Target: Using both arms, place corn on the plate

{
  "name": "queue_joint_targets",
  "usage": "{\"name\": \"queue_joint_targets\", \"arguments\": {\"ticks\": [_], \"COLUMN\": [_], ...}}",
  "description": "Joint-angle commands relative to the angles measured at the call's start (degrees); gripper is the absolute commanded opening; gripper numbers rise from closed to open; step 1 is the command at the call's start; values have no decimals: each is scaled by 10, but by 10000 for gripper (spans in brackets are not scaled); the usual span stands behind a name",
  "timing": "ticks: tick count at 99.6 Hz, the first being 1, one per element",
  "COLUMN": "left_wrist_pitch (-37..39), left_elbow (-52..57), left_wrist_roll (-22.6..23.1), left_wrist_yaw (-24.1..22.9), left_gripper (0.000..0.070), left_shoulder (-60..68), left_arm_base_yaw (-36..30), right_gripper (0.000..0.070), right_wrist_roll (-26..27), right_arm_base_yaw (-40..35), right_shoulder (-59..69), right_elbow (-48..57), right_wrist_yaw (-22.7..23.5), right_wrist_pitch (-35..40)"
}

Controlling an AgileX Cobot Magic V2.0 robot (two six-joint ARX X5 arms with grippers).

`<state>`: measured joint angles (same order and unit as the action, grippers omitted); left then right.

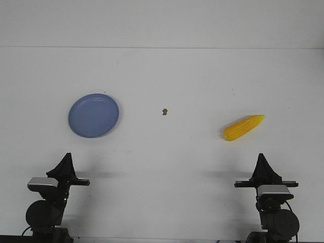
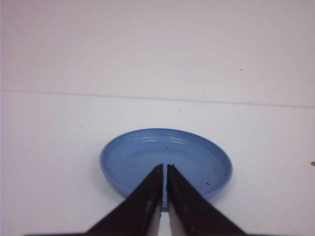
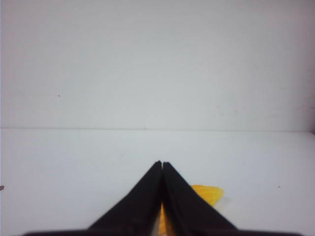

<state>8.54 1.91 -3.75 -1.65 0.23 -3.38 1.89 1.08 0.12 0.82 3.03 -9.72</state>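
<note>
The yellow corn (image 1: pixel 243 127) lies on the white table at the right, its pointed end toward the far right. The blue plate (image 1: pixel 93 115) sits empty at the left. My left gripper (image 1: pixel 65 163) is shut and empty, near the front edge, short of the plate (image 2: pixel 123 157). In the left wrist view its fingertips (image 2: pixel 165 166) overlap the plate's near rim. My right gripper (image 1: pixel 262 161) is shut and empty, short of the corn. In the right wrist view the gripper (image 3: pixel 162 162) hides most of the corn (image 3: pixel 209 193).
A tiny brown speck (image 1: pixel 164 112) lies on the table between plate and corn. The white table ends at a white back wall.
</note>
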Motion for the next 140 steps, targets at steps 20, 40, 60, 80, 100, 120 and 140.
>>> {"name": "queue_joint_targets", "arguments": {"ticks": [20, 40, 60, 80, 100, 120, 140], "left_wrist_pitch": [6, 6, 11, 8, -39, -156, -283], "left_elbow": [-11, -11, -11, 2, 66, 200, 370], "left_wrist_roll": [0, 0, 0, -4, -10, -32, -34], "left_wrist_yaw": [-3, -3, -3, -2, -3, -3, -2], "left_gripper": [12, 12, 12, 12, 12, 12, 12], "left_shoulder": [0, 0, 0, 0, 7, 88, 230], "left_arm_base_yaw": [1, 1, 1, 1, 1, 1, 1], "right_gripper": [0, 0, 0, 0, 0, 0, 0], "right_wrist_roll": [2, 2, 2, 2, 35, 44, 44], "right_arm_base_yaw": [0, 0, 0, 0, 0, 0, 0], "right_shoulder": [0, 0, 0, 0, 0, 17, 98], "right_elbow": [-1, -1, -1, -1, 21, 122, 254], "right_wrist_yaw": [0, 0, 0, -1, 1, -3, -2], "right_wrist_pitch": [-6, -6, -6, -22, -3, 120, 253]}}
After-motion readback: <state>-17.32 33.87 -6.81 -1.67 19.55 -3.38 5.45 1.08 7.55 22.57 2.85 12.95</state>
